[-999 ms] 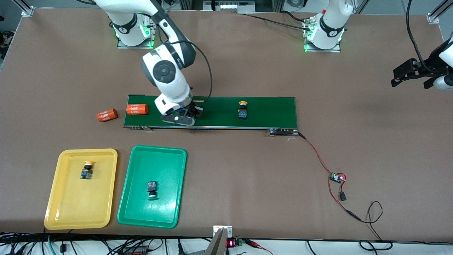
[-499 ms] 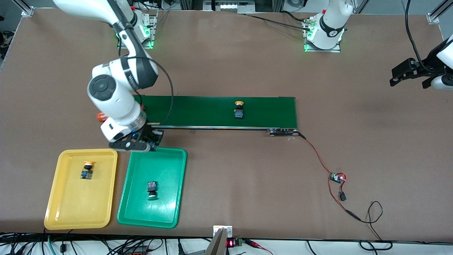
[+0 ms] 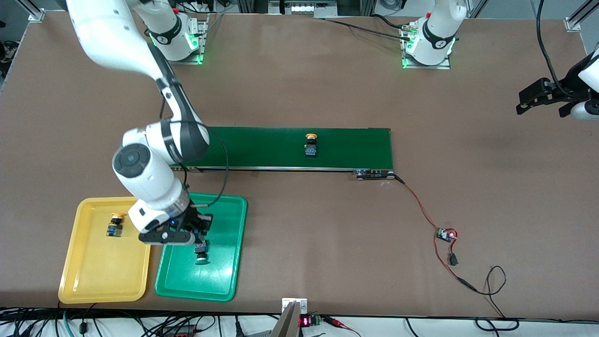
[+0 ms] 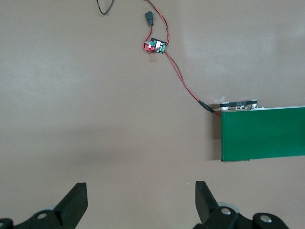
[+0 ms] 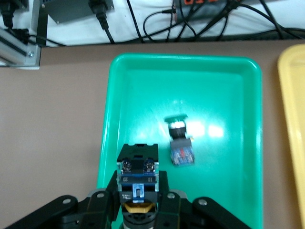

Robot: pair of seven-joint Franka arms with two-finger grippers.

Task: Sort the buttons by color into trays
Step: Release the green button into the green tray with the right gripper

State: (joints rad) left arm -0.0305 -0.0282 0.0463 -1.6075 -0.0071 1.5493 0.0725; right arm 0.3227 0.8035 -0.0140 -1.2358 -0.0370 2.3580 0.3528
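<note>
My right gripper point(image 3: 194, 229) hangs over the green tray point(image 3: 229, 262), shut on a button point(image 5: 137, 183) with a black body and blue base; its cap is hidden between the fingers. In that tray lies a green-capped button point(image 3: 201, 250), also seen in the right wrist view point(image 5: 180, 143). A yellow-capped button point(image 3: 115, 224) rests in the yellow tray point(image 3: 103, 276). Another yellow-capped button point(image 3: 310, 144) stands on the conveyor belt point(image 3: 346, 145). My left gripper point(image 3: 538, 100) waits open over bare table at the left arm's end, its jaws wide apart around nothing point(image 4: 141, 200).
The long dark-green belt runs across the table's middle, and its end point(image 4: 267, 133) shows in the left wrist view. A small circuit board point(image 3: 445, 234) with red wires lies nearer the front camera, toward the left arm's end. The two trays sit side by side.
My right arm has swung from the conveyor belt to above the green tray, carrying the button. The yellow-capped button on the belt has drifted toward the right arm's end. The left arm stayed put.
</note>
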